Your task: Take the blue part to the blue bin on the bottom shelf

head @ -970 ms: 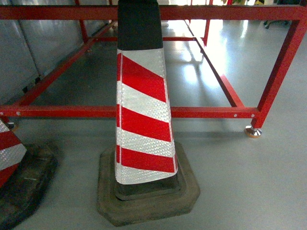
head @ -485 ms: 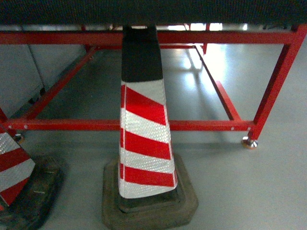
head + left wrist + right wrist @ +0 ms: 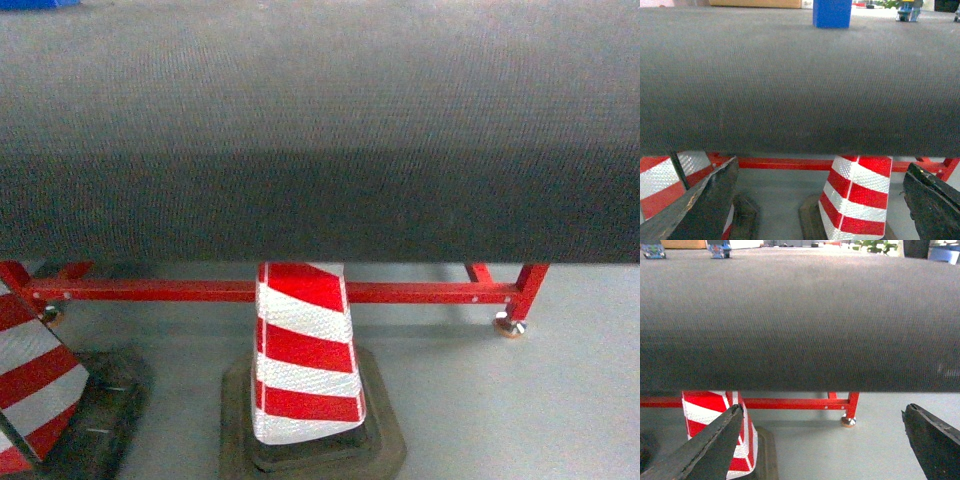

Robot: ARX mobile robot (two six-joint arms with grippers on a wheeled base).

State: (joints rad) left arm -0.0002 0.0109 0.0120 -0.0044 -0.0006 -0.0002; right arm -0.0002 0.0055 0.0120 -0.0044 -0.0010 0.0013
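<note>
A dark grey woven mat (image 3: 320,130) covers the surface and fills the upper half of the head view, hiding everything behind its near edge. Under that edge only the lower part of a red-and-white striped cone (image 3: 303,350) shows, its top cut off by the mat, standing on a dark base on the grey floor (image 3: 500,400). A second striped cone (image 3: 35,385) is cut off at the left border. A red steel frame (image 3: 400,292) runs behind the cones, with a foot (image 3: 510,325) at its right end.

In the left wrist view a blue box-shaped object (image 3: 832,13) stands on the mat at the far edge, upright, its top cut off by the picture border; whether it is the part or the bin cannot be told, and its long axis cannot be judged. A sliver of blue (image 3: 35,4) shows at the far left corner in the head view, too little to identify. No rack shelf can be made out in any view.

The left claw (image 3: 822,210) stands wide apart, its two dark fingers (image 3: 705,205) at the lower corners of the view, holding nothing. The right claw (image 3: 822,450) is likewise spread apart and unloaded, its fingers (image 3: 707,445) framing the cone and the frame leg. Small blurred items (image 3: 717,250) sit at the far edge.
</note>
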